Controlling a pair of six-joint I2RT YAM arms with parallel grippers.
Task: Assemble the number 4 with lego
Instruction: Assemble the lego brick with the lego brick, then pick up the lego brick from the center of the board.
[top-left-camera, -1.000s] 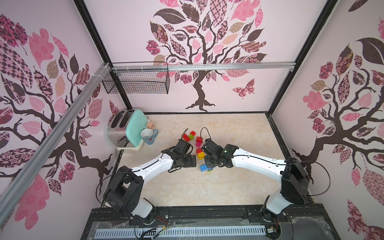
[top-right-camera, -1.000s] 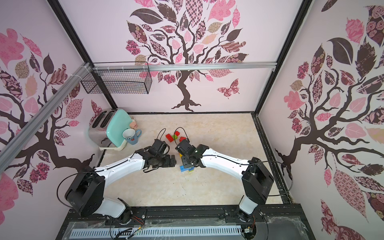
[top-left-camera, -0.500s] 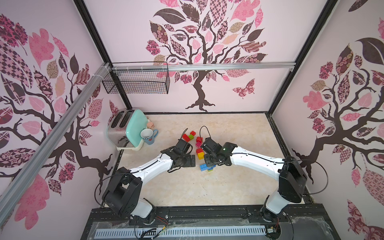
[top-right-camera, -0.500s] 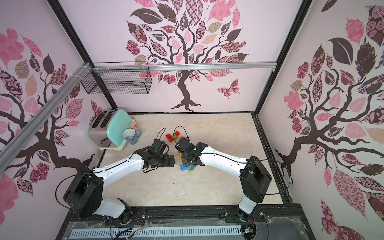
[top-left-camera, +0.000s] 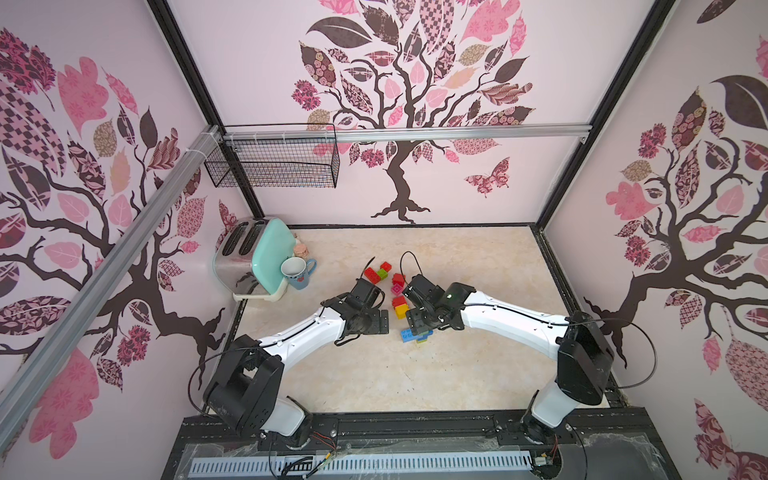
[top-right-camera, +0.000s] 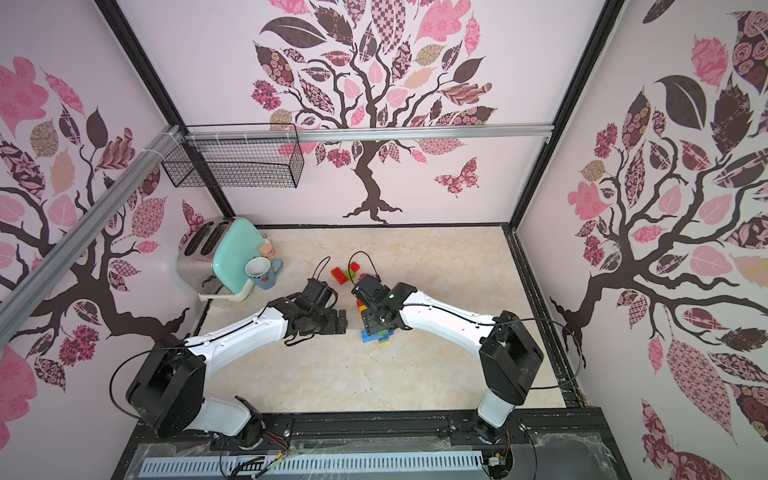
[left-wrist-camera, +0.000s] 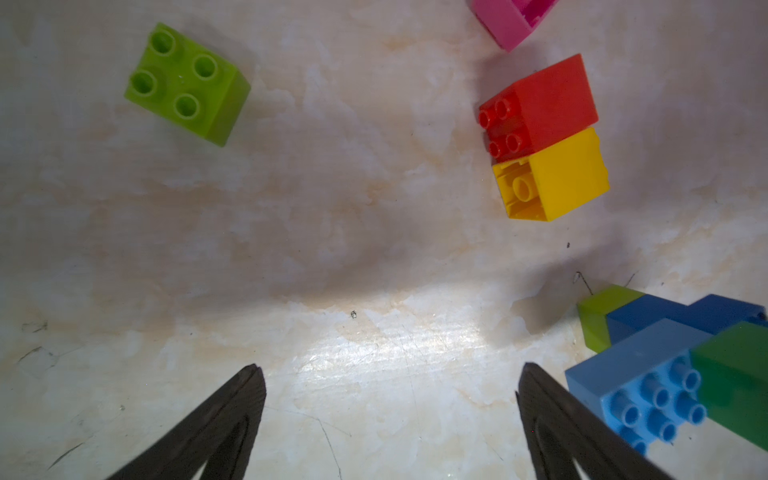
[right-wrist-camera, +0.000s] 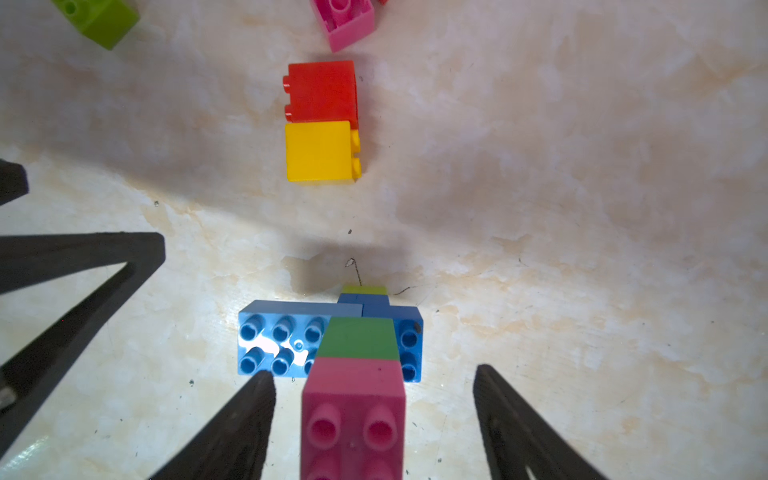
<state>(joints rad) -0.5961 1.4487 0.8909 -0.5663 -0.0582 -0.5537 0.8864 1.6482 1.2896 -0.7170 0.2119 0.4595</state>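
Nearest to us on the table (top-left-camera: 415, 386), a little right of centre, stands the lego build (top-left-camera: 415, 335). In the right wrist view we see its pink brick (right-wrist-camera: 353, 415) on top, seated on a green brick (right-wrist-camera: 359, 338). That green one sits across blue bricks (right-wrist-camera: 274, 332), and a lime edge (right-wrist-camera: 365, 289) shows at the build's far side.

The right gripper (right-wrist-camera: 374, 371) hangs over the build with its jaws apart. One finger is on each side of the pink brick with a gap on both sides, so it holds nothing. Just left of the build we find the left gripper (left-wrist-camera: 389, 366), spread wide over bare table with nothing in it.

Just beyond the build lie a yellow brick (top-left-camera: 401, 311) and a red brick (top-left-camera: 399, 300), touching each other and both tipped on their sides. Farther on is a loose pink brick (top-left-camera: 397, 287). Beyond it and to the left, a lime brick (top-left-camera: 381, 274) sits studs up near more red bricks (top-left-camera: 372, 275).

Far left we see a blue mug (top-left-camera: 297, 272) just beside a mint toaster (top-left-camera: 253, 257). A wire basket (top-left-camera: 274, 162) hangs on the far wall.
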